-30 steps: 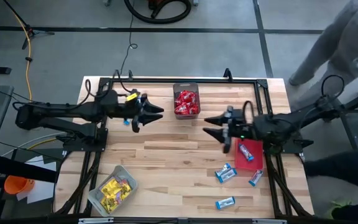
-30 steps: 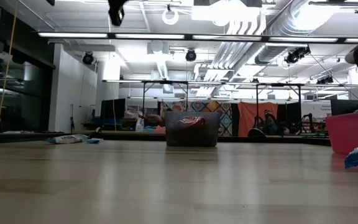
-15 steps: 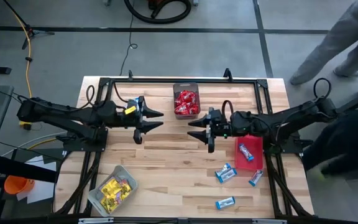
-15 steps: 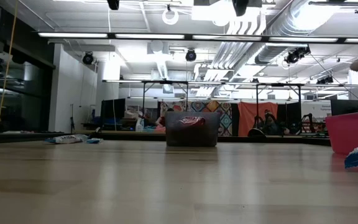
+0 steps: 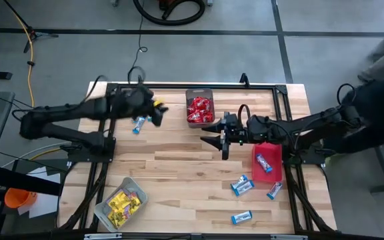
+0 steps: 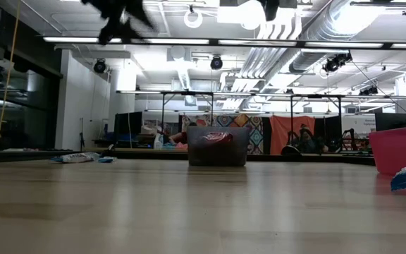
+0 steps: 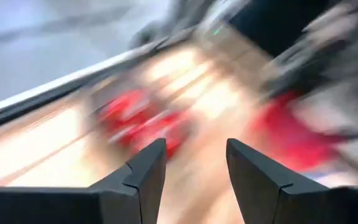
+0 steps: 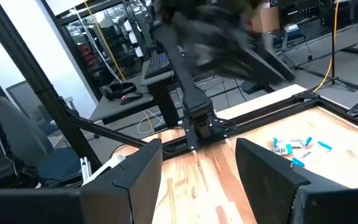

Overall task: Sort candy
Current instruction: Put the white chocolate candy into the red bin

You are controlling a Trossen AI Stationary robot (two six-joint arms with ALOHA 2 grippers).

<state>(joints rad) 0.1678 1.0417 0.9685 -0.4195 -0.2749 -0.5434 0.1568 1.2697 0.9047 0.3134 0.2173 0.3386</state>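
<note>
A: Why are three bins spread so far apart on the table (image 5: pixel 179 160)?

B: One colour each, I'd judge. The mesh bin (image 5: pixel 199 109) at the far edge has red candy, the grey bin (image 5: pixel 120 203) near-left has yellow candy, the red bin (image 5: pixel 267 163) on the right has one blue packet.

A: And the loose blue candy (image 5: pixel 243 185)?

B: It lies near-right beside the red bin; another blue packet (image 5: pixel 139 124) lies far-left.

A: The grippers?

B: The left gripper (image 5: pixel 157 110) and right gripper (image 5: pixel 217 133) hover with fingers apart, holding nothing.

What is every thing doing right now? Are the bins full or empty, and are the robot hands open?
left gripper: open, empty
right gripper: open, empty
dark mesh bin: holds red candy
clear grey bin: holds yellow candy
red bin: holds one blue-and-white candy
</note>
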